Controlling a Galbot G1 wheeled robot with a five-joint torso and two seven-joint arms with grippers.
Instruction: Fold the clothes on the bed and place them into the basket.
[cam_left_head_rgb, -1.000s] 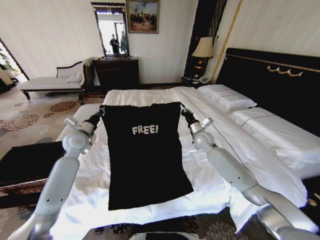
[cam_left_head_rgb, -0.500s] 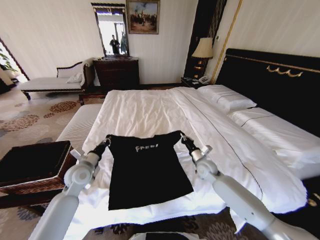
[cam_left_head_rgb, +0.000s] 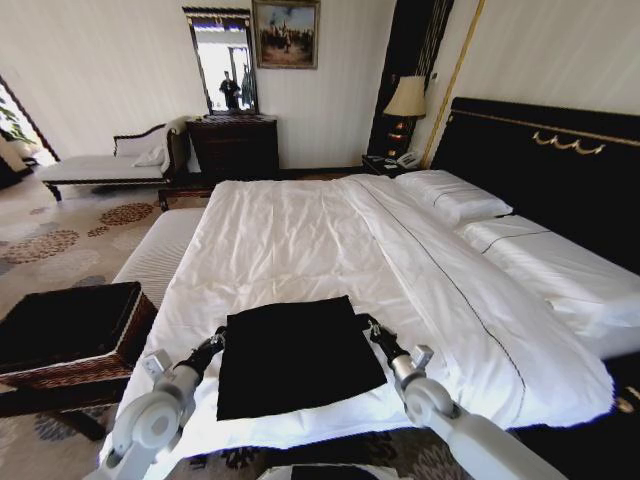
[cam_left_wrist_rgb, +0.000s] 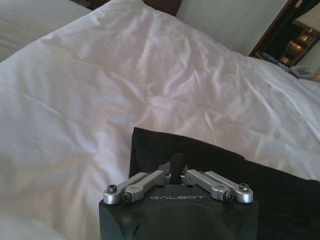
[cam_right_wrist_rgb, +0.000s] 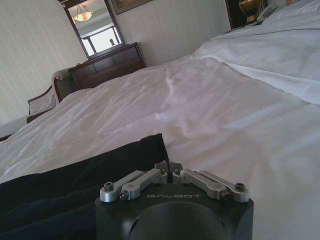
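The black T-shirt lies on the white bed, near the side edge closest to the robot. It looks like a flat, almost square black piece, and the white letters are not visible.

The left gripper is at the left side of the shirt, at its far corner. In the left wrist view the left gripper has its fingers pressed together on the black cloth, so it pinches the corner of the T-shirt just above the duvet.

The right gripper is at the right far corner of the shirt. In the right wrist view the right gripper also has its fingers close together at the edge of the black cloth, but I cannot tell for sure if some cloth is between them.

The dark woven basket stands on a low dark wooden bench to the left of the bed, well apart from the shirt.
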